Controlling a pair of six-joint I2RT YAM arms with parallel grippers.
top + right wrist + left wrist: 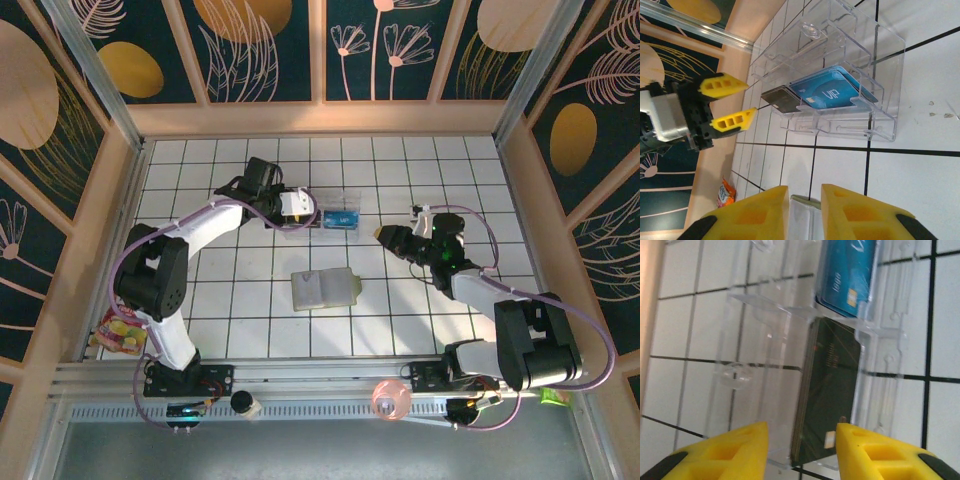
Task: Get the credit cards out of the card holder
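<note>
The card holder lies folded open on the tiles in mid-table, olive outside and cream inside, with no cards visible in it. In the right wrist view the card holder shows through the narrow gap of my right gripper. That right gripper hovers to the holder's right and holds nothing. My left gripper is at the clear box, open. In its own view the left gripper straddles the near end of a dark card lying in the box. A blue card lies beyond it.
The clear box has ribbed dividers, and the left gripper is at its left end. A snack packet lies by the left wall. A pink cup and a small bottle sit on the front rail.
</note>
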